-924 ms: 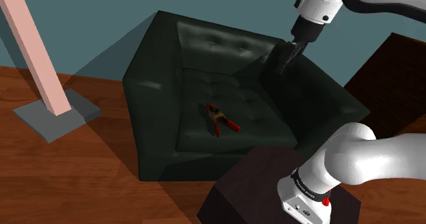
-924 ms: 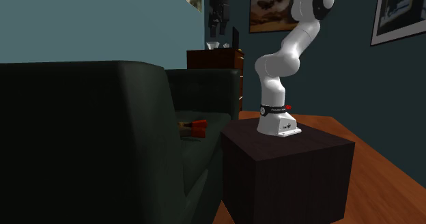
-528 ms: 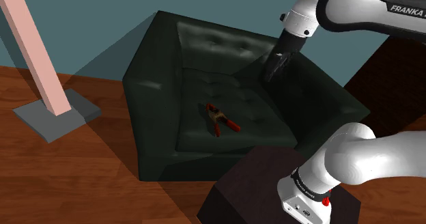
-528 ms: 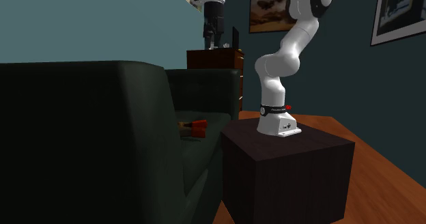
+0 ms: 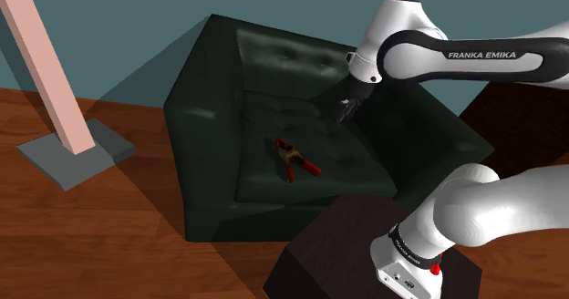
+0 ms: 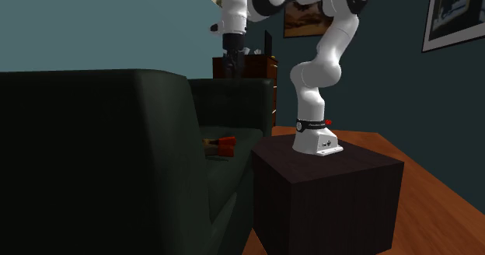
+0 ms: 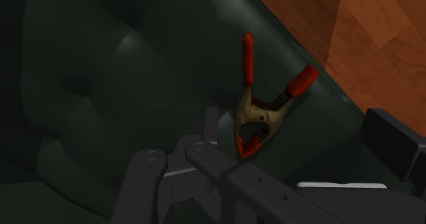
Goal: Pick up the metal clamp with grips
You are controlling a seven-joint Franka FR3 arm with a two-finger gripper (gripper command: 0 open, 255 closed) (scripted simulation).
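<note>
gripper [image 5: 346, 112] hangs over the dark sofa [image 5: 205, 87], fingers apart, nothing between them. the clamp [image 5: 294, 158], red grips and all, lies flat on the seat cushion, near the gripper and untouched.

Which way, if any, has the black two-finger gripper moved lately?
Yes. In the shoulder view the gripper came down and left, over the dark green armchair's seat.
</note>
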